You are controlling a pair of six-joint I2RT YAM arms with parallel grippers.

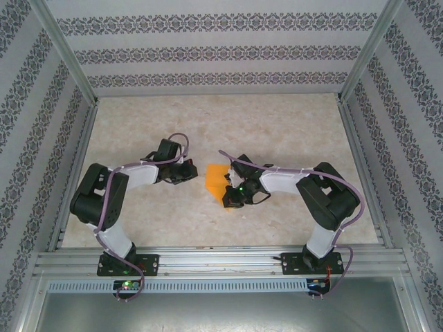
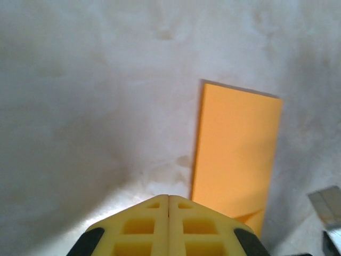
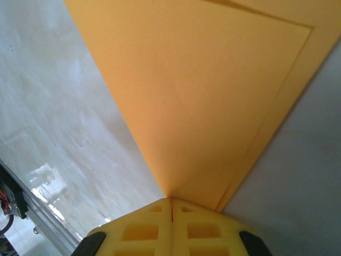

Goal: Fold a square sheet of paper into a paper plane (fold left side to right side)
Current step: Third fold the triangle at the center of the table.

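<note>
The square sheet of paper (image 1: 216, 178) lies folded as a narrow orange shape with a tapering near end in the middle of the table. My left gripper (image 1: 188, 173) is shut and holds nothing. In the left wrist view its tips (image 2: 169, 196) sit just left of the sheet of paper (image 2: 234, 154), close to its long edge. My right gripper (image 1: 232, 196) is shut over the sheet's near end. In the right wrist view its tips (image 3: 171, 199) meet the folded edge of the sheet of paper (image 3: 197, 96), and the two layers run on under the right finger. No paper shows between the jaws.
The pale marbled tabletop (image 1: 277, 131) is bare around the paper. Patterned walls (image 1: 208, 52) close in the back and both sides. A metal rail (image 1: 221, 263) with both arm bases runs along the near edge.
</note>
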